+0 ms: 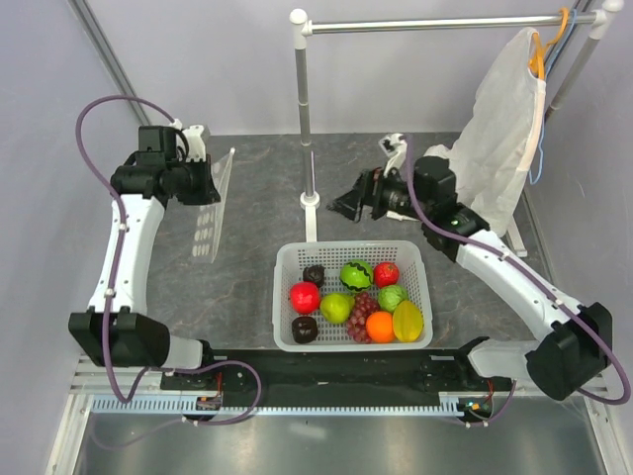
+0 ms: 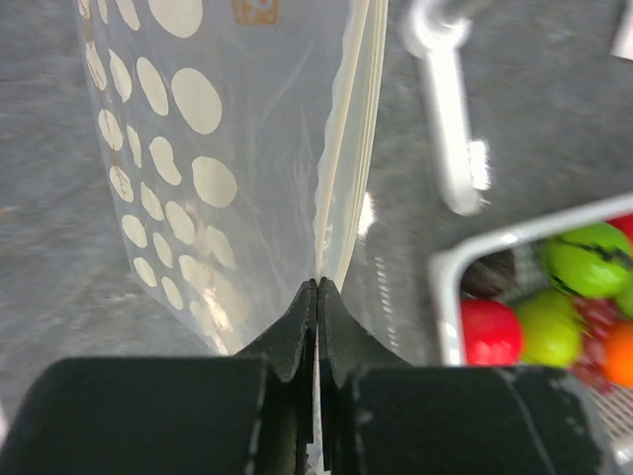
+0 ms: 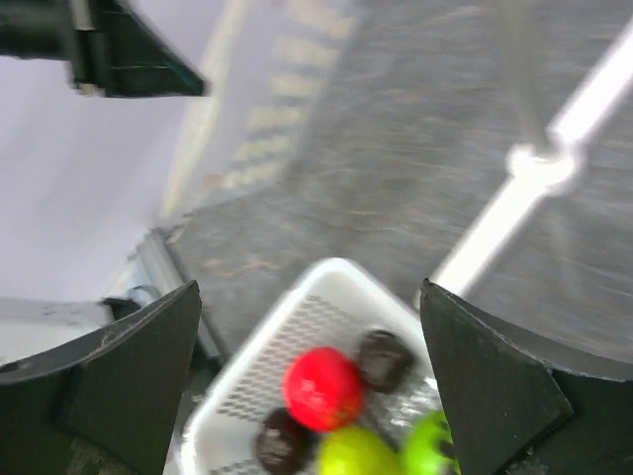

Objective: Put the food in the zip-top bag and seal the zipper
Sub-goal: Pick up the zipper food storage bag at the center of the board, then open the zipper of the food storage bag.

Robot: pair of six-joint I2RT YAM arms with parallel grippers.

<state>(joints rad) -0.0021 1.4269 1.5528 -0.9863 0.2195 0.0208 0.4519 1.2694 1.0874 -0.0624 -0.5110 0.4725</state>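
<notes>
Left gripper (image 2: pixel 316 297) pinches the bag (image 2: pixel 247 148) by its edge, at ten o'clock from the basket (image 1: pixel 346 246) of fruit (image 1: pixel 336 307); right gripper (image 1: pixel 344 205), spread, is at twelve.

1. Left arm (image 1: pixel 124 262): white link shells, black joint housings, and a black shoulder block at 8 o'clock in the top view.
2. Right arm (image 1: pixel 495 259): same white shells and black joints, with its shoulder block at 4 o'clock.
3. Left purple cable (image 1: pixel 94 104): a thin loop alongside the arm's links.
4. Right purple cable (image 1: pixel 539 285): runs along the forearm shell.
5. Left gripper (image 2: pixel 316 285): matte black, with tapered tips and pale scuffs along the edges.
6. Right gripper (image 3: pixel 309 297): black wedge-shaped fingers (image 3: pixel 129 366) with plain faces.
</notes>
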